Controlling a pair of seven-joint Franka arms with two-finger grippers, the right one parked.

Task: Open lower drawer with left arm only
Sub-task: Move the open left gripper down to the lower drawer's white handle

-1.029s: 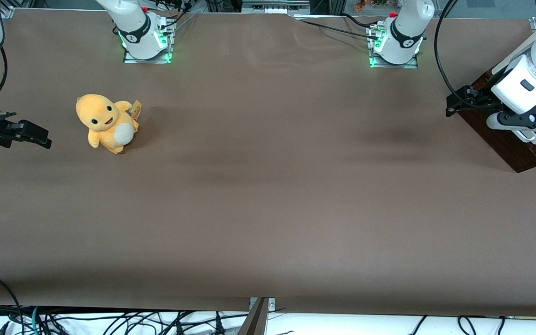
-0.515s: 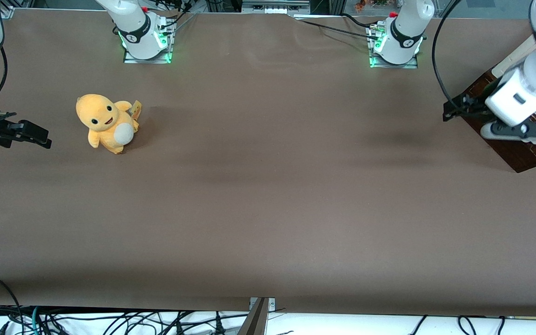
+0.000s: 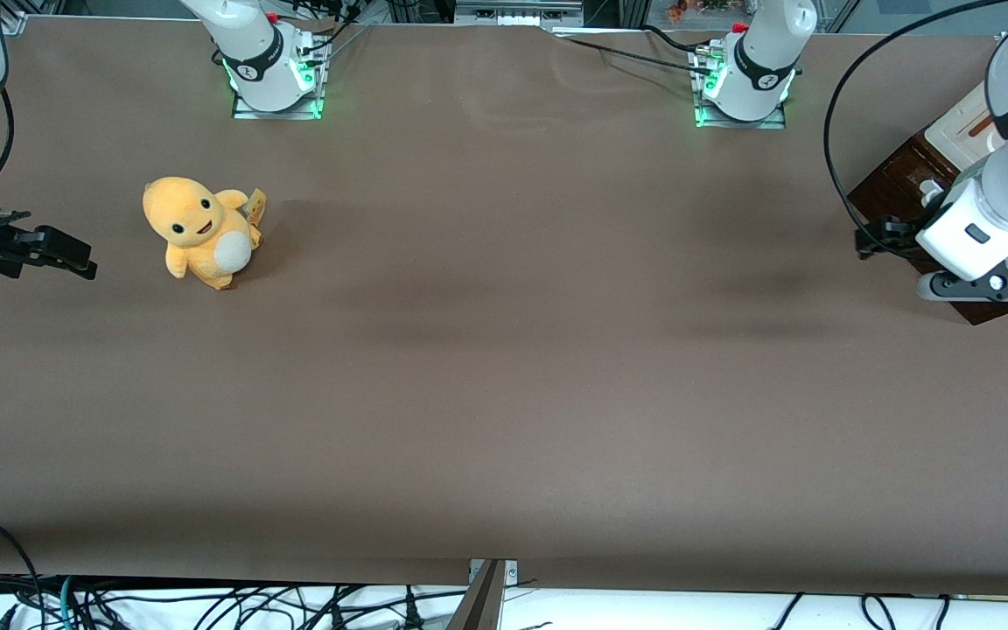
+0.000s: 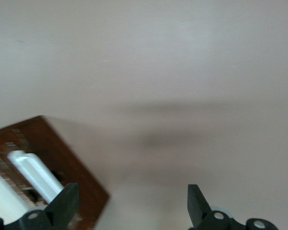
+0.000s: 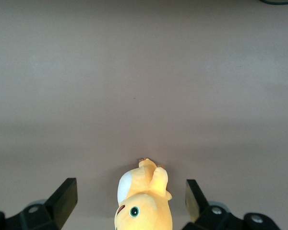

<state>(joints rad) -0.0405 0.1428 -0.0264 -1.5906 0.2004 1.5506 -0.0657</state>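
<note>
We take the lower drawer point(image 3: 893, 194) as our landmark: it sits at the working arm's end of the table point(image 3: 504, 350), its dark brown front facing the open tabletop, the cream cabinet top point(image 3: 963, 131) above it. In the wrist view its white bar handle point(image 4: 36, 175) runs along the brown front, just beside one fingertip rather than between the two.

Our gripper point(image 4: 132, 211) hangs just in front of the drawer, nearer the front camera than most of the drawer front. Its fingers point(image 4: 65, 203) stand wide apart and hold nothing; between them we see bare table and a corner of the brown front. So the handle lies off to one side of the gripper, and we judge that the coming move must shift the gripper sideways along the front until the bar sits in the gap, with the fingers closing across the bar's long axis.

The left arm point(image 3: 1007, 188) reaches down over the cabinet, forearm slanting steeply, wrist bent toward the table, its black cable point(image 3: 836, 157) looping above the drawer.
</note>
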